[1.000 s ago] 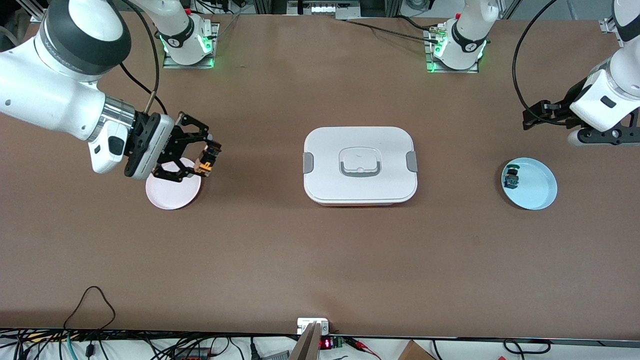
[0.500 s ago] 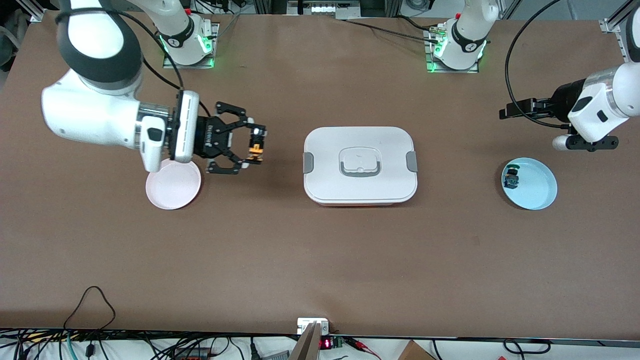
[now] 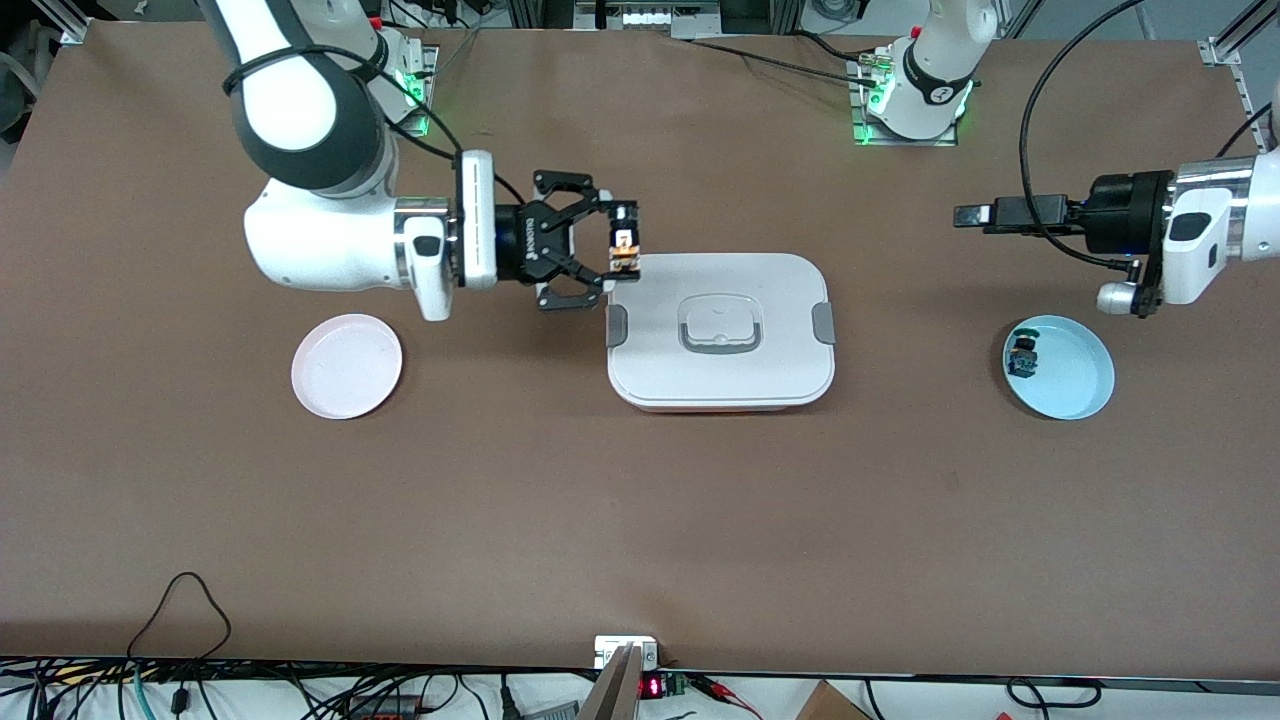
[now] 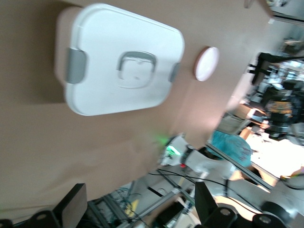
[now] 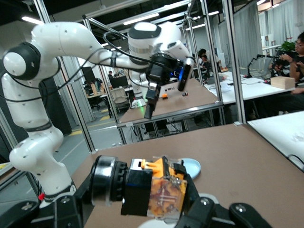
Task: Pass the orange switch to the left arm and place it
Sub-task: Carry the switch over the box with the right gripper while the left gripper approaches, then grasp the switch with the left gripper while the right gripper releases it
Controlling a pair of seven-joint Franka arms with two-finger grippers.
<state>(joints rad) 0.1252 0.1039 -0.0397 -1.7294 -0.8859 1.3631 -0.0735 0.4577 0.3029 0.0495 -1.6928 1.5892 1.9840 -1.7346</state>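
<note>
Front view: right pincer [image 3: 622, 252] clamps the orange switch [image 3: 624, 249] over the box [image 3: 720, 385] corner toward the right arm's end of the worktop [image 3: 640, 520]; left pincer [image 3: 968, 214] spread wide, empty. Right wrist and front views show the switch's amber base [image 5: 164, 194]. "ROBOTIQ" lettering appears on the right pincer.

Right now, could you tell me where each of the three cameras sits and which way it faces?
Front view: high across the table, facing both bases; shows the right gripper holding the orange switch over the box edge, and the open left gripper.
Left wrist view: looks down on the box and pink plate; its own fingertips show.
Right wrist view: looks along the table at the left arm; the held switch fills the foreground.
Shared: front and left wrist both show the box.
</note>
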